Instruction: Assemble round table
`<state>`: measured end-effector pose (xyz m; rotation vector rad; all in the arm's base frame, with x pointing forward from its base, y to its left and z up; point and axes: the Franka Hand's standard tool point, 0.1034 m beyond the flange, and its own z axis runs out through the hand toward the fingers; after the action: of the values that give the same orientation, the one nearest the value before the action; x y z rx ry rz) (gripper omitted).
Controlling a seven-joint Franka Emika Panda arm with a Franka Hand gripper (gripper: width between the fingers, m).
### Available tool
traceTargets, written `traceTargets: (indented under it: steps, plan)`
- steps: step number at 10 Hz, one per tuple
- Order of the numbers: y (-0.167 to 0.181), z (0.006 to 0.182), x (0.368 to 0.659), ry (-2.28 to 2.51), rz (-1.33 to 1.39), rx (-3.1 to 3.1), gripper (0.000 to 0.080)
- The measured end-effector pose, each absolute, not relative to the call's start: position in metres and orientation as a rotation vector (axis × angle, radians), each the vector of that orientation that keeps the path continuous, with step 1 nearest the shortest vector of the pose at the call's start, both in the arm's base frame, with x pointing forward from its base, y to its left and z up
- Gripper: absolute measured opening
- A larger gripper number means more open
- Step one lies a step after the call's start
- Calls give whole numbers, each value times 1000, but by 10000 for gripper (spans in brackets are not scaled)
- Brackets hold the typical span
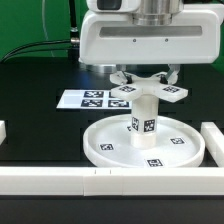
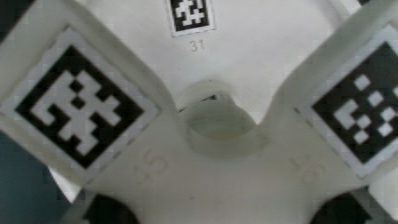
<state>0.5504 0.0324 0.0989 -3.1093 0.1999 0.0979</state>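
The large round rimmed disc (image 1: 100,150) lies flat on the black table. The short cylinder post (image 1: 143,120) stands upright in its middle. The cross-shaped four-arm piece (image 1: 130,92) sits level on top of the post, tags up. My gripper (image 1: 146,80) comes straight down on it and is shut on its hub. In the wrist view the cross-shaped piece (image 2: 214,170) fills the frame, with a round hub (image 2: 221,122) at its centre and tagged arms spreading out. My gripper (image 2: 222,212) grips it, and two dark fingertips show at the edges.
The marker board (image 1: 85,99) lies behind the disc on the exterior view's left. Long white border bars run along the front (image 1: 60,180) and stand at the right (image 1: 214,140) and left (image 1: 3,133). A green backdrop stands behind.
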Motion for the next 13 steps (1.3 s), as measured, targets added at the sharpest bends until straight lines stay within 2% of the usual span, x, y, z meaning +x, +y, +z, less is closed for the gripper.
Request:
traceTargets:
  steps: [3,8,13]
  plan:
    - [32,98,550,760,111,-2981,448]
    - [36,98,552,1178,110,-2842,448]
    - [38,99,555,1947,137,-2365,448]
